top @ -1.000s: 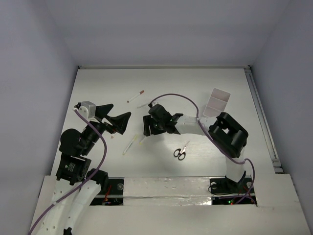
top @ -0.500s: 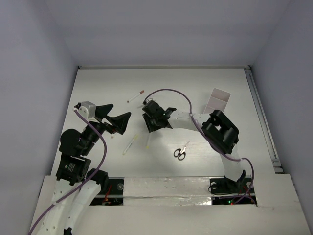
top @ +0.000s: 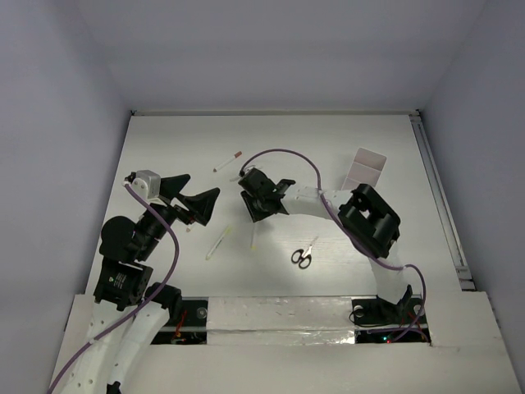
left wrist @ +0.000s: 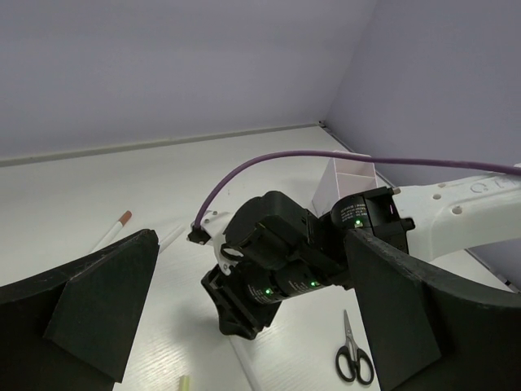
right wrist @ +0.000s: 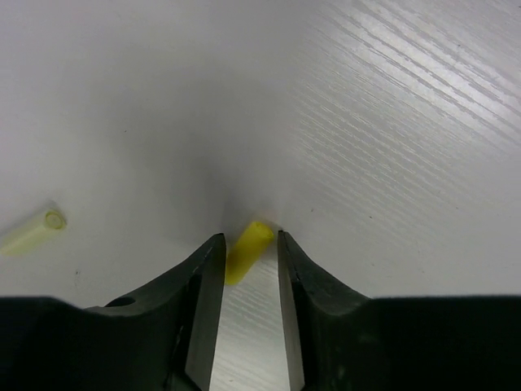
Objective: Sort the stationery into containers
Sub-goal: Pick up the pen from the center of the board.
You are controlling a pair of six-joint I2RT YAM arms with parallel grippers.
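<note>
Since the right gripper (right wrist: 247, 239) has its two fingers closed in on either side of a yellow pen (right wrist: 244, 254), with only the pen's blunt end showing between them and a soft shadow on the table (right wrist: 391, 122) beneath, the step in hand looks to be the pick-up of this one pen near the middle of the table. The grip seems to sit near one end, so the pen may droop or swing when carried. The white divided tray (top: 364, 171) stands well apart, towards the far right. The next move therefore calls for a lift, a carry across to the tray, and a turn of the wrist to lay the pen lengthwise along a compartment before letting go. Whether the tray holds anything yet cannot be told. The left gripper (left wrist: 251, 244) hangs above the table's left side, spread wide and holding nothing. A pale pen (top: 218, 243), a red-capped pen (top: 227, 161) and the scissors (top: 302, 254) lie unsorted on the table.
</note>
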